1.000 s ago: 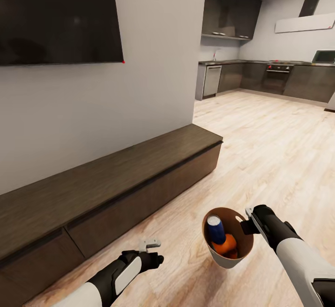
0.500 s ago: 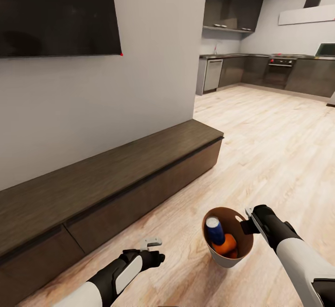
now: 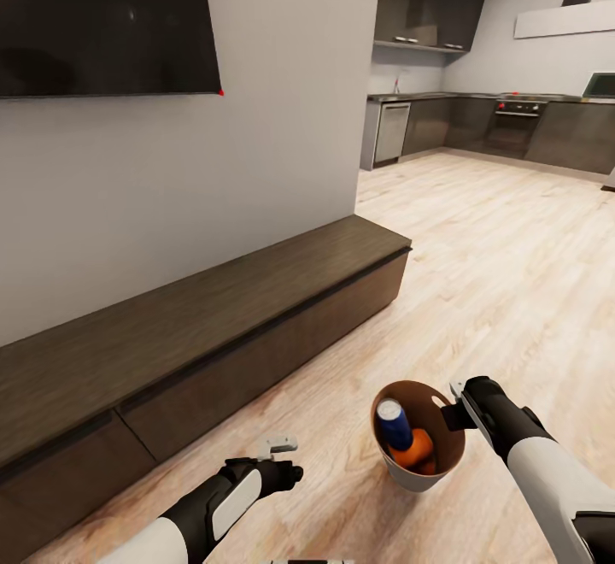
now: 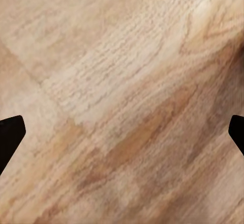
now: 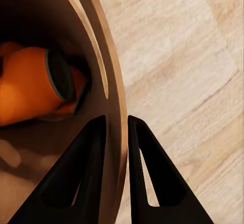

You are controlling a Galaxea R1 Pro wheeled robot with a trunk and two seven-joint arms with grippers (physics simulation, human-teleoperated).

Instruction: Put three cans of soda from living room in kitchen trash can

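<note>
The tash can (image 3: 420, 470), grey outside and brown inside, hangs above the wood floor at the lower right of the head view. My right gripper (image 3: 453, 411) is shut on its rim next to the handle cut-out. Inside, a dark blue can of soda (image 3: 395, 424) leans upright against an orange can of soda (image 3: 417, 449). In the right wrist view the gripper (image 5: 116, 132) pinches the tash can's wall (image 5: 113, 66), and an orange can (image 5: 30, 86) lies inside with more orange behind its grey top. My left gripper (image 3: 278, 447) is open over bare floor, as is also plain in the left wrist view (image 4: 122, 132).
A long low dark-wood cabinet (image 3: 213, 316) runs along the white wall at left, under a black TV (image 3: 102, 21). Beyond the wall's corner the light wood floor (image 3: 495, 239) leads to the kitchen, with dark cabinets, a steel dishwasher (image 3: 391, 132) and an oven (image 3: 513, 125).
The whole view has shifted a little as the camera moved; the TV and the kitchen sit slightly higher in the picture. Both arms and the tash can with its cans keep the same pose.
</note>
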